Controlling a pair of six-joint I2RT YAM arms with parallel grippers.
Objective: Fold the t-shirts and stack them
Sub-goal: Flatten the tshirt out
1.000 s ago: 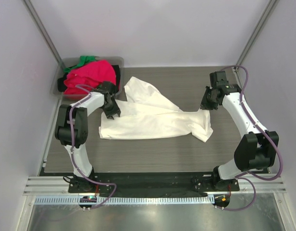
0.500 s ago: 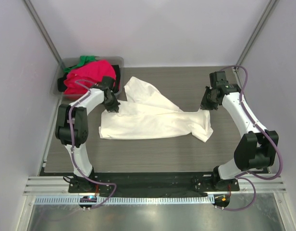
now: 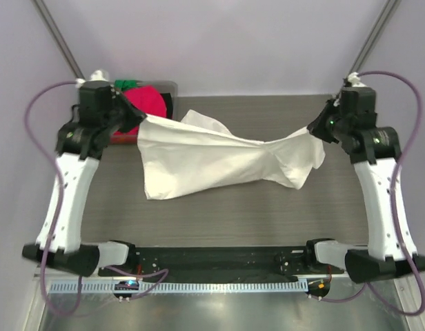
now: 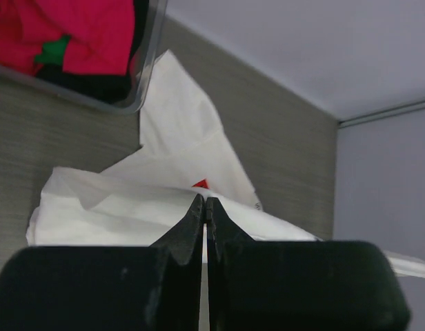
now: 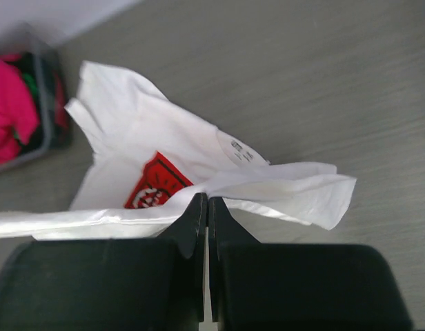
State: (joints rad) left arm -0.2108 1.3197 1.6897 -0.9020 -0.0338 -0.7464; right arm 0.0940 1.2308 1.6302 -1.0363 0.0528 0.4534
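A large cream-white t-shirt [image 3: 212, 158] hangs stretched between my two raised grippers above the table. My left gripper [image 3: 139, 123] is shut on its left edge, seen in the left wrist view [image 4: 204, 200]. My right gripper [image 3: 316, 131] is shut on its right edge, seen in the right wrist view [image 5: 204, 198]. A red print [image 5: 156, 183] shows on the shirt's underside. The shirt's lower part [image 4: 185, 131] still rests on the table. Pink-red [image 3: 147, 100], green [image 3: 124, 85] and dark tees lie in the bin.
The grey plastic bin [image 3: 172, 88] stands at the back left corner, also in the left wrist view [image 4: 147, 65]. The dark wood-grain table [image 3: 219, 214] stretches in front of the shirt. Pale walls close in the left, right and back.
Both arms have risen and spread apart. Both grippers, which were low at the shirt's ends, now hold its left and right edges lifted and stretched between them.
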